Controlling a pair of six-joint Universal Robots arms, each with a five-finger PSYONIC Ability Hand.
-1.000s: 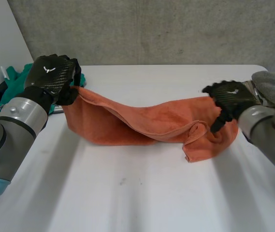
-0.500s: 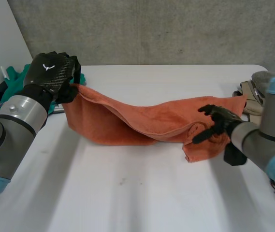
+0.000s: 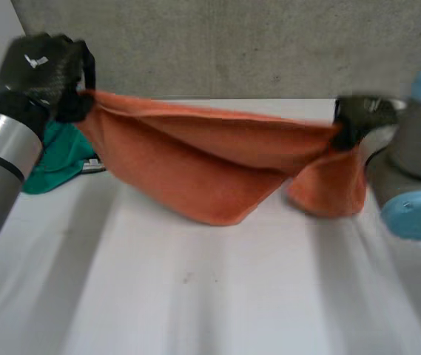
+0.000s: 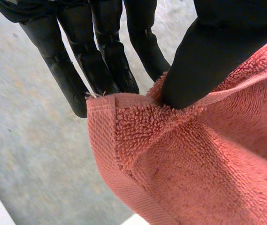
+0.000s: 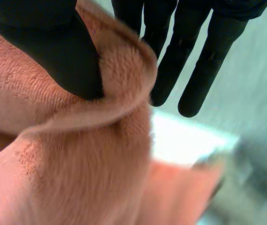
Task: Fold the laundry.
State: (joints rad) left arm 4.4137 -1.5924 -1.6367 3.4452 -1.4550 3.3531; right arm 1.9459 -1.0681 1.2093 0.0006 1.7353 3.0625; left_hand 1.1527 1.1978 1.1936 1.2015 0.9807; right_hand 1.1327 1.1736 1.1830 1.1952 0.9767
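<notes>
The white table (image 3: 195, 296) is my working surface, and its near half is bare, which is where I'd lay a fold down. Over its far half I hold the orange towel (image 3: 195, 170) strung between both hands so its own weight pulls the creases out. The middle sags low, and I cannot tell whether the lowest fold touches the table. A green cloth (image 3: 58, 159) lies bunched at the far left edge, probably waiting its turn. My left hand (image 3: 40, 70) is up over the far left corner, thumb (image 4: 208, 61) clamping a hemmed towel corner against the fingers (image 4: 105, 51). My right hand (image 3: 358, 118), near the far right edge, pinches a rolled bit of towel edge between thumb and fingers. I judge that off-corner grip is why a flap hangs below it.
</notes>
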